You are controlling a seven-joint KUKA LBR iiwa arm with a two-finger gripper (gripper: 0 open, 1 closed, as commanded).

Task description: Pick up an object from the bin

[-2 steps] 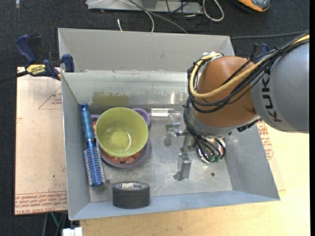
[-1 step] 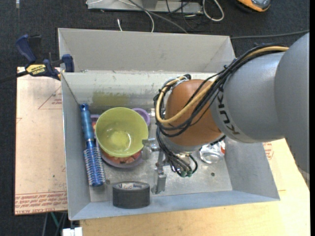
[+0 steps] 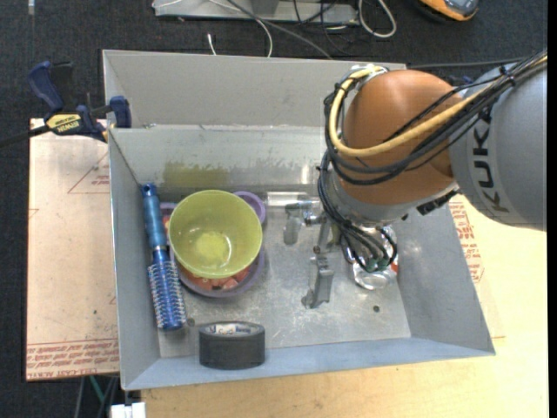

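a: fig. 1, camera view. where does the gripper [image 3: 309, 251] stand?

b: low over the right half of the grey bin [image 3: 287, 151], under the arm's rounded orange cover [image 3: 396, 120]. its two metal fingers [image 3: 320, 284] are spread wide, one toward the back wall and one toward the front, with only bare bin floor between them (nothing is held).

a: which thing lies nearest?

b: a small shiny thing [image 3: 376, 274], clear or silvery with red flecks, just to the right of the fingers on the bin floor. it is partly hidden by the wrist and its cables, so its kind cannot be told. the fingers are beside it, not round it.

a: and the left half?

b: a yellow-green bowl [image 3: 215, 233], round and upright, sits nested in a purple bowl [image 3: 252, 205]; something orange shows at the front between the two. along the left wall lies a blue hairbrush [image 3: 162, 264], handle toward the back, bristles toward the front. a roll of black tape [image 3: 231, 344] stands on its edge by the front wall, well apart from the gripper.
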